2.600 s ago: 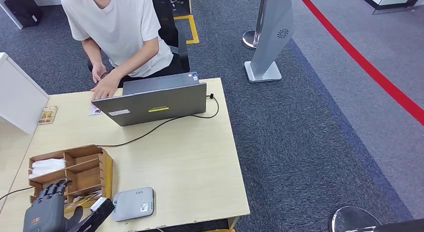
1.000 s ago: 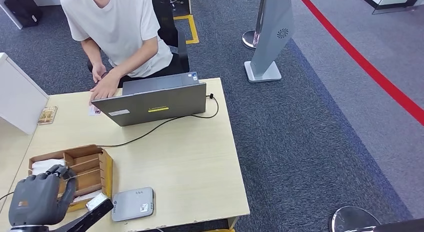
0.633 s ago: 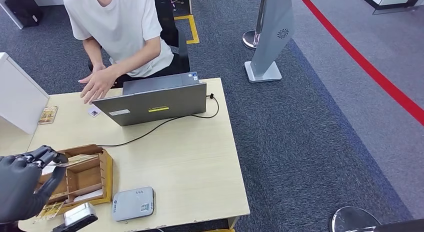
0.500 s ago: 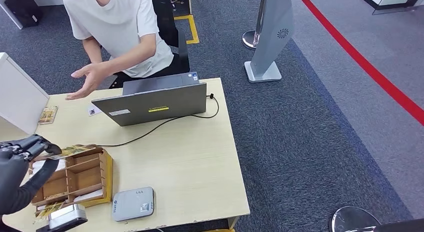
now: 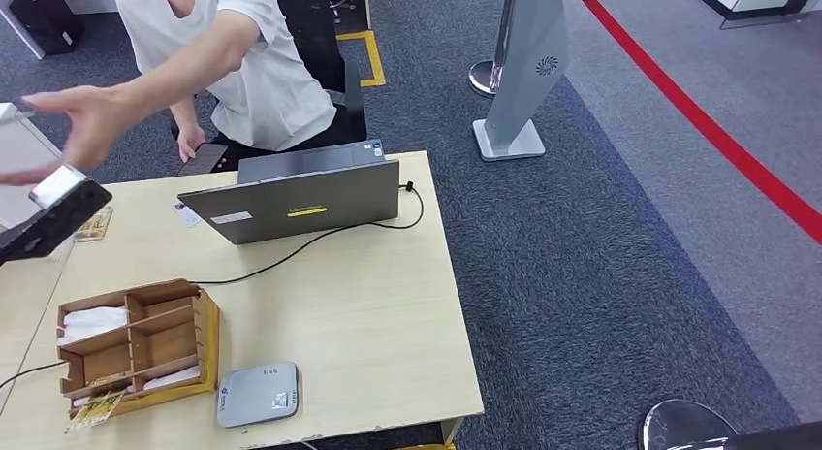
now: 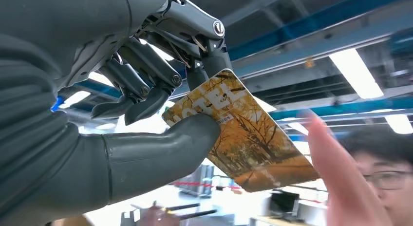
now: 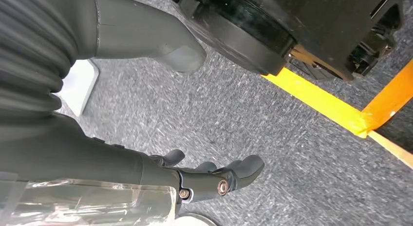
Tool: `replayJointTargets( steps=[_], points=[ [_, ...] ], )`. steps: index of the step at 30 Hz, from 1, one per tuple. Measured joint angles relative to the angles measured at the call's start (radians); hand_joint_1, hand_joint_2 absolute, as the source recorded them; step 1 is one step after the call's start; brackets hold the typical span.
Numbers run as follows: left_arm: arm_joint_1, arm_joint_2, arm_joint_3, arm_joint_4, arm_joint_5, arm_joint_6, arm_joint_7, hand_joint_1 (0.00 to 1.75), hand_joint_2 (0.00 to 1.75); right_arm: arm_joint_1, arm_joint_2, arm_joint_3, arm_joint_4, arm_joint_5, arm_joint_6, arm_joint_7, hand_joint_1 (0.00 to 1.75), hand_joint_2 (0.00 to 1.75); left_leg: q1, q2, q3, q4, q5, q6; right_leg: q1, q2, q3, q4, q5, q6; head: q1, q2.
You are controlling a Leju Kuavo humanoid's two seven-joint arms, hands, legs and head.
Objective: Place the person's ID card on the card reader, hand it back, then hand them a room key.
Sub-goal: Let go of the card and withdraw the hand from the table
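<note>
Left wrist view, centre: the left hand (image 6: 146,104) pinches the room key (image 6: 243,133) between thumb and fingers, a person's hand (image 6: 341,177) beside it at lower right. Right wrist view: the right hand (image 7: 195,175) hangs over carpet, fingers loosely apart, holding nothing. Head view, lower left: the card reader (image 5: 258,395) lies on the table (image 5: 368,314).

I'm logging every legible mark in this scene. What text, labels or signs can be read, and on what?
"HOTEL", partly covered by the thumb: on the room key the left hand pinches.
Smaller print under it on the card: too blurred to read.
White and yellow stickers on the laptop lid: too small to read.
Marks on the card reader: too small to read.
</note>
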Motion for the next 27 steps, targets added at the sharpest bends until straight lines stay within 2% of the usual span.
replayJointTargets(
  steps=[9, 16, 20, 24, 27],
  points=[
    [-0.030, -0.042, 0.046, 0.295, -0.059, 0.078, -0.029, 1.75, 1.75, -0.007, -0.001, 0.014, 0.019, -0.024, -0.004, -0.043, 0.00, 1.75, 0.000, 0.000, -0.002, 0.000, 0.000, 0.000, 0.000, 0.001, -0.002, 0.000, 0.000, 0.000, 0.000, 0.000],
    [-0.031, -0.069, 0.050, 0.377, -0.063, 0.083, -0.030, 1.75, 1.75, -0.007, -0.002, 0.023, 0.025, -0.036, -0.009, -0.047, 0.00, 1.75, 0.000, 0.001, -0.004, 0.000, 0.000, 0.000, 0.000, 0.001, -0.004, 0.000, 0.000, 0.000, 0.000, 0.000],
    [-0.035, -0.078, 0.050, 0.399, -0.060, 0.082, -0.031, 0.00, 1.75, -0.007, -0.003, 0.027, 0.027, -0.041, -0.013, -0.047, 0.00, 1.75, 0.000, 0.001, -0.006, 0.000, 0.000, 0.000, 0.000, 0.001, -0.006, 0.000, 0.000, 0.000, 0.000, 0.000],
    [-0.038, -0.079, 0.050, 0.420, -0.032, 0.078, -0.043, 0.00, 1.75, -0.007, -0.004, 0.030, 0.029, -0.053, -0.018, -0.051, 0.00, 1.75, 0.000, 0.001, -0.007, 0.000, 0.000, 0.000, 0.000, 0.001, -0.006, 0.000, 0.000, 0.000, 0.000, 0.000],
    [-0.019, -0.074, 0.054, 0.415, -0.004, 0.109, -0.072, 0.00, 1.75, -0.006, -0.006, 0.034, 0.029, -0.070, -0.029, -0.055, 0.00, 1.75, 0.000, 0.001, -0.007, 0.000, 0.000, 0.000, 0.000, 0.001, -0.006, 0.000, 0.000, 0.000, 0.000, 0.000]
  ],
)
